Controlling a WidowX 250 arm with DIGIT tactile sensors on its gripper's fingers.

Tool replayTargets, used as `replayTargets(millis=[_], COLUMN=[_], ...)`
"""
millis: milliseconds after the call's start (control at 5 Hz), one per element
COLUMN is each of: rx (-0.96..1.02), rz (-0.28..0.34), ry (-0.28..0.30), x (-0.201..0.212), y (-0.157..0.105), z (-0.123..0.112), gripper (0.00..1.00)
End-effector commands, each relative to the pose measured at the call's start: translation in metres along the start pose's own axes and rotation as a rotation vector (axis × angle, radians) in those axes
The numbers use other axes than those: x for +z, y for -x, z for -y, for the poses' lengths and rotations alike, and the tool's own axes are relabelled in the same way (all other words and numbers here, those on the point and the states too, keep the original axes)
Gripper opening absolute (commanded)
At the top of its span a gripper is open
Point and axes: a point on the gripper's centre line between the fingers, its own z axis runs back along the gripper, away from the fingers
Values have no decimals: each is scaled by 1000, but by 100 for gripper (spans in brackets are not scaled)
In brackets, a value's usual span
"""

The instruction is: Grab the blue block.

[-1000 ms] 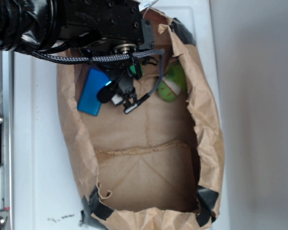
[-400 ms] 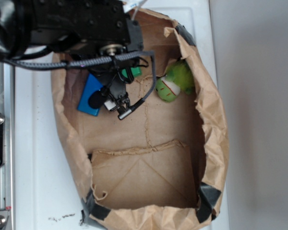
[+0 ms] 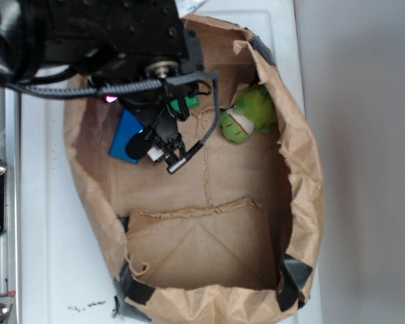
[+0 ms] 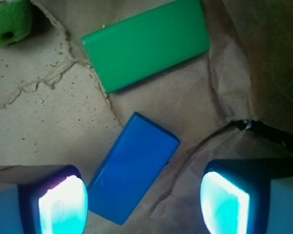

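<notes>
Down inside the brown paper bag [image 3: 293, 175], the blue block [image 4: 134, 173] lies flat on the creased paper floor, turned on a diagonal. In the wrist view it sits between the two fingers of the gripper [image 4: 141, 195], nearer the left-hand glowing pad [image 4: 63, 204] than the other; its lower end reaches down beside that pad, while its upper end points toward the green block [image 4: 146, 44]. The jaws stand wide apart, with nothing clamped and neither pad touching the block as far as can be seen. The green block rests just above, apart from the blue one by a strip of bare paper, and a green toy [image 4: 9, 20] shows at the top corner.

From the exterior view the gripper [image 3: 163, 150] hangs over the upper left of the bag, with the blue block [image 3: 125, 138] showing partly from beneath the black fingers, the green block [image 3: 187, 102] mostly hidden by the arm, and the green plush toy [image 3: 246, 116] well off toward the bag's far wall.

Compared with a second ago, the arm has shifted toward the left of the picture, so more of the blue block is now covered by it. The bag's rim has changed shape too, bulging out further on the left, and a small pink light [image 3: 110, 99] now shows under the arm
</notes>
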Motion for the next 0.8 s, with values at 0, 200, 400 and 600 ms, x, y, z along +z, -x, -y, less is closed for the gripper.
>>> replayTargets(millis=[0, 200, 400, 600], rx=[21, 7, -6, 16], rz=[-12, -25, -36, -32], ry=[86, 113, 155, 188], x=[-8, -14, -12, -8], y=[-1, 2, 1, -8], z=[2, 6, 10, 16], gripper=[100, 100, 100, 100])
